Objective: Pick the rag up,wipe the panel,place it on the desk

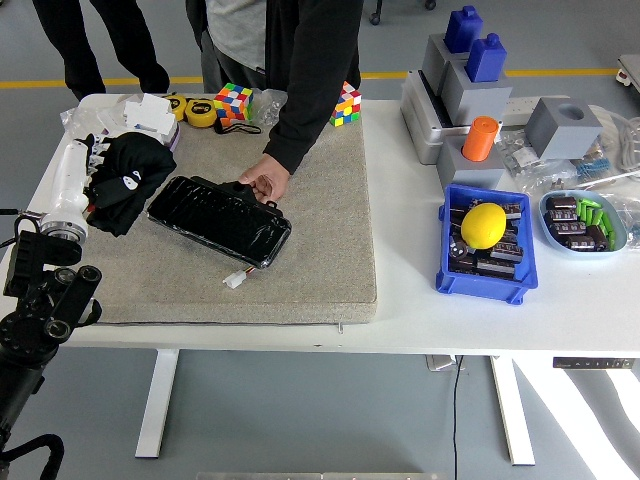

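Near the mat's left edge, beside the panel, left hand raised, gripping the black rag.

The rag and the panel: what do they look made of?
The rag, held in the left hand, looks like soft matte black cloth: it bunches and drapes. The panel looks like hard glossy black plastic, maybe film-wrapped: wrinkled glints cover its surface.
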